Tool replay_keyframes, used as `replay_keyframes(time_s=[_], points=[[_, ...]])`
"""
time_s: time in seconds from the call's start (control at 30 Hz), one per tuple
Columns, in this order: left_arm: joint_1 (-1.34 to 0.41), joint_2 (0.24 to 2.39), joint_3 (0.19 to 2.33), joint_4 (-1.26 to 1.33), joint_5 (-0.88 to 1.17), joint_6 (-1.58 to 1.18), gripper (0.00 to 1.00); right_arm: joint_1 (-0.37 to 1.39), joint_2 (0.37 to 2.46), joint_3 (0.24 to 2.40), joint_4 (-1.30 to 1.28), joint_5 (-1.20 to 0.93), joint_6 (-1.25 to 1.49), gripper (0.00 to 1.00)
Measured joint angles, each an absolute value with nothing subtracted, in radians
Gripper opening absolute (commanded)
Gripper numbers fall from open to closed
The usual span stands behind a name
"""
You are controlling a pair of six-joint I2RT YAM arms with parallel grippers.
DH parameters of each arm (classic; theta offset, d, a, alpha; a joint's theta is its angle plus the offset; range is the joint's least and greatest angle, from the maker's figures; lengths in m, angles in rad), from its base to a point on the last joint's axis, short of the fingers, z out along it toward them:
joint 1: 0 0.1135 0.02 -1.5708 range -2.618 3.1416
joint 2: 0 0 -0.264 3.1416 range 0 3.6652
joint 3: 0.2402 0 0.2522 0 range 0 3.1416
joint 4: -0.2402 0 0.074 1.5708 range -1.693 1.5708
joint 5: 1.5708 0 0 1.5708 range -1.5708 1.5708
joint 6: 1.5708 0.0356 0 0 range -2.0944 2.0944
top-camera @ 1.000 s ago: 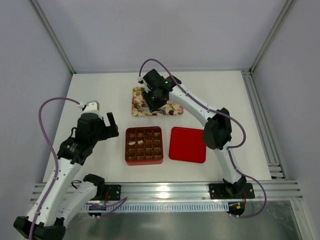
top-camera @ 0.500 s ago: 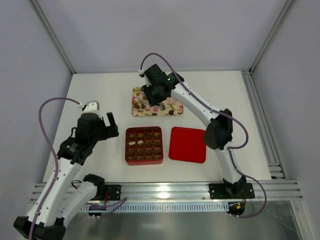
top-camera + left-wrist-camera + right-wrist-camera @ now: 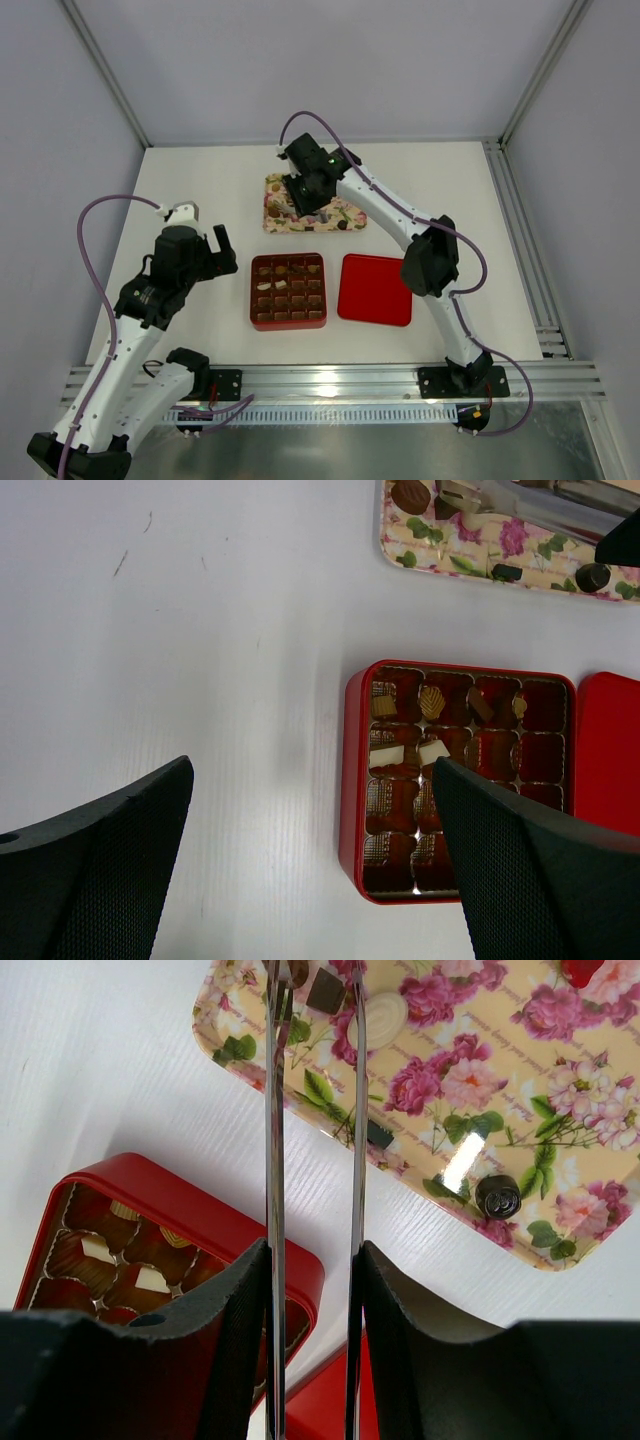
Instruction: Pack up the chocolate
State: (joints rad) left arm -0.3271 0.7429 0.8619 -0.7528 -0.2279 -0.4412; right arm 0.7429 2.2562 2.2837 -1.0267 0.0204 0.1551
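Loose chocolate lies on the floral tray (image 3: 480,1060): a round dark piece (image 3: 497,1195), a small dark square (image 3: 378,1133) and a whitish oval (image 3: 385,1012). My right gripper (image 3: 313,1250) is shut on a pair of metal tongs (image 3: 274,1160), whose blades reach over the tray's left end. A dark square piece (image 3: 325,990) lies between the blade tips; whether they touch it I cannot tell. The red box (image 3: 288,322) holds several pieces (image 3: 433,702) in its far rows. My left gripper (image 3: 312,780) hangs open over the table, left of the box.
The red lid (image 3: 375,289) lies flat just right of the box. The tray (image 3: 345,215) sits behind the box, under the right wrist (image 3: 305,185). White enclosure walls and metal rails border the table.
My right wrist with the tongs has shifted slightly toward the tray's far left end. The left arm has not moved.
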Motion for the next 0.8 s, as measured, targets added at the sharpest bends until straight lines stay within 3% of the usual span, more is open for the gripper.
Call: replay_keyframes(time_s=[0.8], points=[[-0.327, 0.743, 0.862, -0.753, -0.228, -0.441, 1.0, 0.742, 2.26, 2.276, -1.029, 0.019, 0.181, 0.4]])
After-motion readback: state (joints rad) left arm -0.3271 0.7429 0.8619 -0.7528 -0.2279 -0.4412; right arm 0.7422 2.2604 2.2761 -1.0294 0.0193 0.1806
